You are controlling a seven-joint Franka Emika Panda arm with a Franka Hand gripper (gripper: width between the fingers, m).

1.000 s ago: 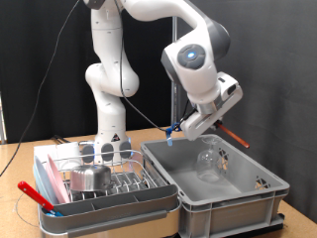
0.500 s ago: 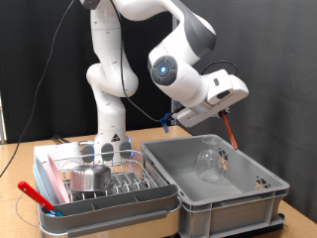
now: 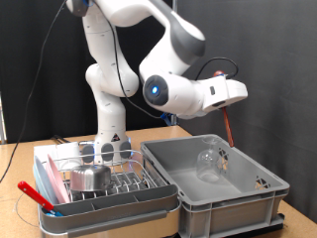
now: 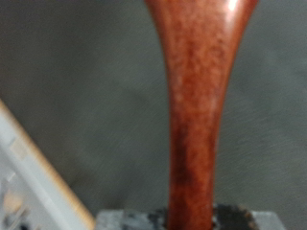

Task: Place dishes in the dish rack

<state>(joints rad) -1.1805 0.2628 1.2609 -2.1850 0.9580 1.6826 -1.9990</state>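
Gripper [image 3: 230,102] at frame's right-center, above grey crate [image 3: 248,198], clamped on a red-brown utensil handle [image 3: 231,127]; wrist view shows handle [image 4: 200,105] running up from betw. fingers. Handle's long axis near vertical, free end pointing down into crate. Glass [image 3: 209,161] sits in crate. Dish rack [image 3: 109,198] at lower left, steel bowl [image 3: 91,178] already in it. To do well, imo: keep handle upright, lift clear of crate wall and glass.

No text, label or number seems readable anywhere in these blurry views.
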